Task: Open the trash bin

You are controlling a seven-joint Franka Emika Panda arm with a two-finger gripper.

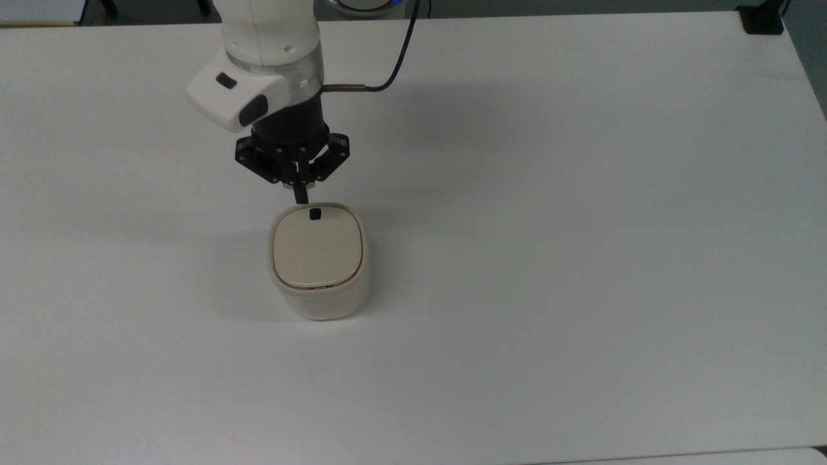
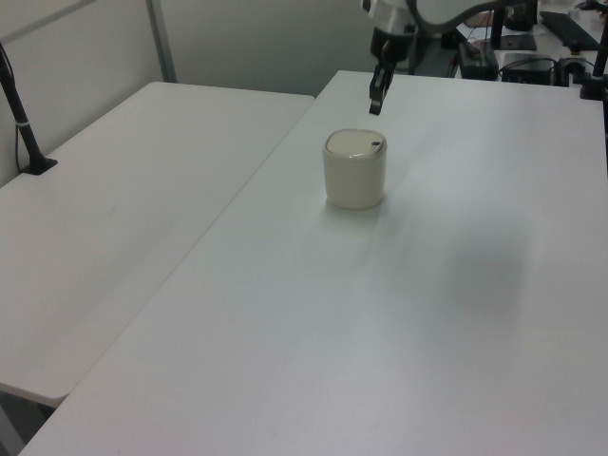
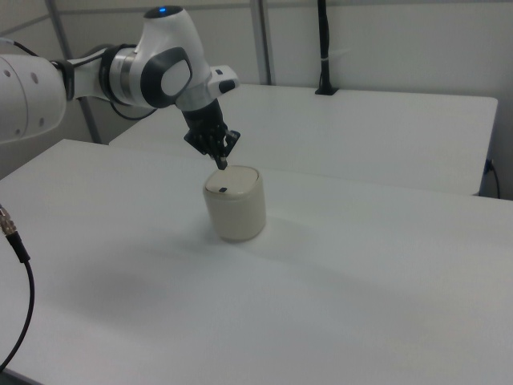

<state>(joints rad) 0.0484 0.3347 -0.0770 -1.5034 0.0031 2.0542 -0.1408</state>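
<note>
Top view puts my claw (image 1: 300, 197), fingers pressed together, just above the trash bin (image 1: 318, 261) at middle left of the frame on the tabletop (image 1: 581, 194). Lid closed; I'm lining up. Next I should press down on the black button (image 1: 315, 214).

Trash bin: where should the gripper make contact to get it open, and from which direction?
Judging by its shape, don't grasp the trash bin; press the small black button at the lid's edge toward the top view's top. Come straight down from above: the lid lies flat and shut, flush in the rim, with nothing to pinch. The shut gripper hangs just beside the button.
</note>
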